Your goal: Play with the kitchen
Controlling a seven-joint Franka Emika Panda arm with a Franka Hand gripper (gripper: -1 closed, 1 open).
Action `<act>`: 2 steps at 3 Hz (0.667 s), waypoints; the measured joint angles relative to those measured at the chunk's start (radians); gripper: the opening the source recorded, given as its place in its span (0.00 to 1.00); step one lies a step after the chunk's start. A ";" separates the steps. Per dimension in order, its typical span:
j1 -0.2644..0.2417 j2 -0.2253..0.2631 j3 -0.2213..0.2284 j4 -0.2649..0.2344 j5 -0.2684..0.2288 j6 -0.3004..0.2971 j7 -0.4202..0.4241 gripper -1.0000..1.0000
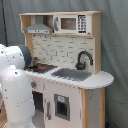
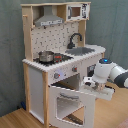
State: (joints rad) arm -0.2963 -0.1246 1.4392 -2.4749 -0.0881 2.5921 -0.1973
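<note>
In the second exterior view the gripper (image 2: 89,84) sits at the top edge of the oven door (image 2: 70,102), which hangs open from the kitchen (image 2: 55,60); finger spread cannot be told. The arm (image 2: 112,74) reaches in from the second exterior view's right, below the counter's front edge

Opposite front corners; shared kitchen (image 1: 65,70)

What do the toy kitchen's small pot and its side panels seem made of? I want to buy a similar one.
The small pot on the stovetop looks like shiny metal: silvery with bright reflections, though coated plastic is possible. The tall toy kitchen's side panels look like light unpainted wood or plywood, pale tan and matte.
</note>
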 joint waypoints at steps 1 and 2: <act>-0.001 -0.036 0.030 0.006 0.000 0.020 0.088 0.00; -0.001 -0.068 0.016 0.009 0.000 0.020 0.113 0.00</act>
State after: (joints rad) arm -0.2970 -0.1931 1.4557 -2.4657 -0.0881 2.6119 -0.0841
